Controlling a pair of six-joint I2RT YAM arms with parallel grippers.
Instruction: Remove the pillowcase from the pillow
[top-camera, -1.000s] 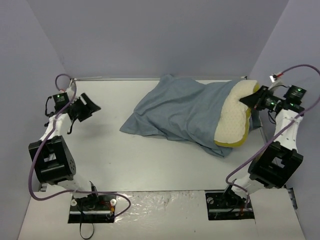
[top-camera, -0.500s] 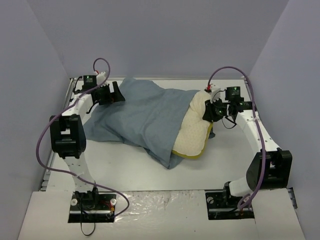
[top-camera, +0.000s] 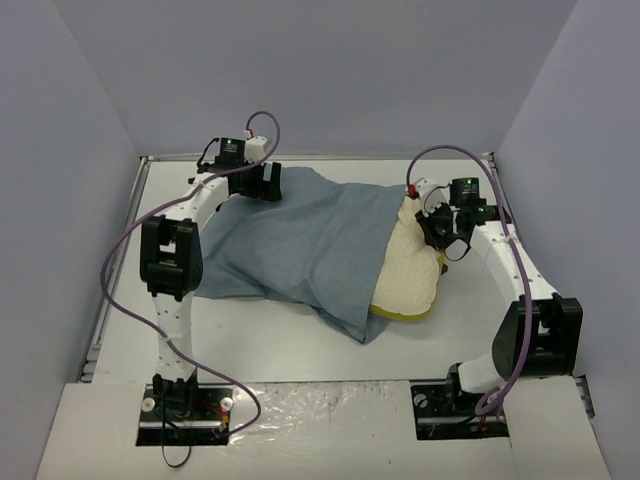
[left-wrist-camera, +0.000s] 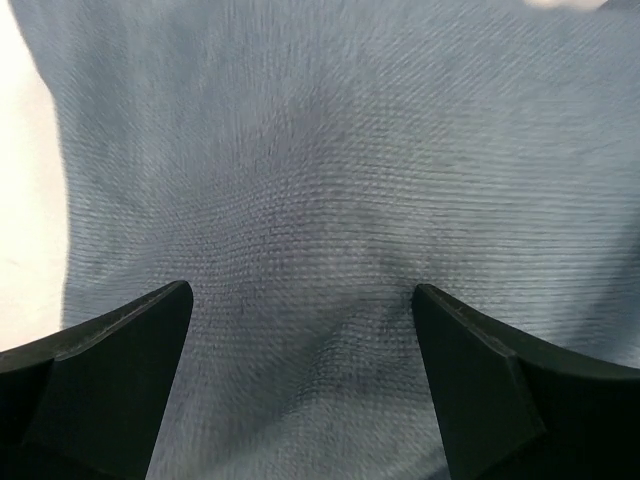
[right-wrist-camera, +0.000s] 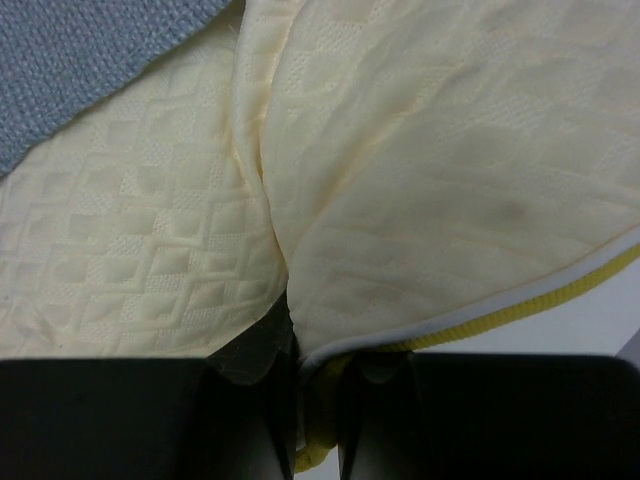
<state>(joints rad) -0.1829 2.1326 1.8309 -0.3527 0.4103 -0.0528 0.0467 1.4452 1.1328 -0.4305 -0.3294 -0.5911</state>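
The blue-grey pillowcase lies across the table and covers the left part of the cream pillow, whose right end with its yellow edge seam sticks out. My left gripper is open above the far left end of the pillowcase; in the left wrist view the cloth fills the frame between the spread fingers. My right gripper is shut on the pillow's far right edge; the right wrist view shows the yellow seam pinched between its jaws.
The white table is boxed in by grey walls at the back and both sides. The two arm bases stand at the near edge.
The left gripper has swung from the table's left side to over the pillowcase's far left end. The right gripper has dragged the pillow and case leftward, then a little back right.
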